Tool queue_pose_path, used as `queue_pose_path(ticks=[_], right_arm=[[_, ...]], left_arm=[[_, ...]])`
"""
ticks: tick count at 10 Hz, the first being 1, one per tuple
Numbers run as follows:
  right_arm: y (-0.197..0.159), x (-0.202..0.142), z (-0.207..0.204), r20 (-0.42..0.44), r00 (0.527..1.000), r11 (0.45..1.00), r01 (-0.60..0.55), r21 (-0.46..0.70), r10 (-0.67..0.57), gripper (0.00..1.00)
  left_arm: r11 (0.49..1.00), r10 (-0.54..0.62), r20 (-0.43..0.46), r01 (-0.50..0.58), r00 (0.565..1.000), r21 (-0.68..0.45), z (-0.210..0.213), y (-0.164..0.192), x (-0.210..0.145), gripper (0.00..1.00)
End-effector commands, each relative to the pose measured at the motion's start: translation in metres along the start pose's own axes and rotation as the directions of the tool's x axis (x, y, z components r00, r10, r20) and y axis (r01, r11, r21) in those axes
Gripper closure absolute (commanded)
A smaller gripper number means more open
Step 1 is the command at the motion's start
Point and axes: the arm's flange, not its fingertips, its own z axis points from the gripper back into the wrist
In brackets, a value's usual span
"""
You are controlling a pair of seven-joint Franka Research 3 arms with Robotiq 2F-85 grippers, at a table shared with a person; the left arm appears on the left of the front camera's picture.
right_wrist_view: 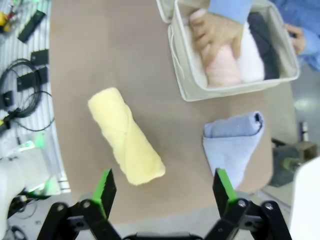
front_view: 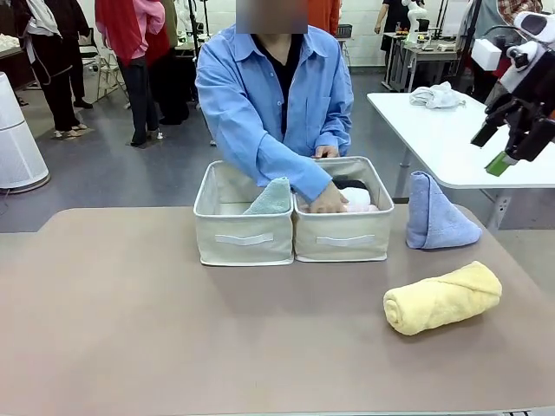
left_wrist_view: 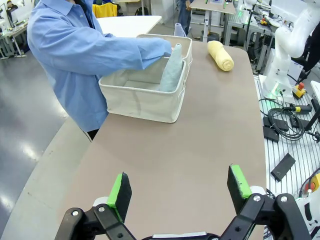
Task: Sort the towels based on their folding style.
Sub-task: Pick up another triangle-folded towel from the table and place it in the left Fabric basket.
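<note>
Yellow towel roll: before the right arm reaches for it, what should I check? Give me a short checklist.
1. Right gripper open: ok.
2. Yellow roll lying free, nothing on it: ok.
3. Lavender cone apart from the yellow roll: ok.
4. Bin with the rolls free of the person's hand: not ok, the hand rests inside on the pink roll.
5. Room left in that bin for another roll: cannot tell.

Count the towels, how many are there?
6. Yellow roll and blue cone on the table; green cone in the left bin; pink roll, white roll and dark grey roll in the right bin. The person's hand may hide more.
</note>
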Motion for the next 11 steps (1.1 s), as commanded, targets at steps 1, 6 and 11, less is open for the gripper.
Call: queue_pose_path(ticks=[1,6,11], right_arm=[[-0.021,0.016,-0.008,-0.014,1.000,1.000,0.028,0.003,-0.028,0.00],[-0.070,0.051,-0.037,-0.132,0.987,0.996,0.086,-0.003,-0.086,0.00],[-0.127,0.061,-0.078,-0.258,0.965,0.998,-0.041,0.049,0.053,0.00]], left_arm=[[1.000,-0.003,0.015,0.003,1.000,0.001,0.002,-0.001,0.001,0.00],[1.000,-0.003,0.015,0.003,1.000,0.001,0.002,-0.001,0.001,0.00],[1.000,-0.003,0.015,0.003,1.000,0.001,0.002,-0.001,0.001,0.00]])
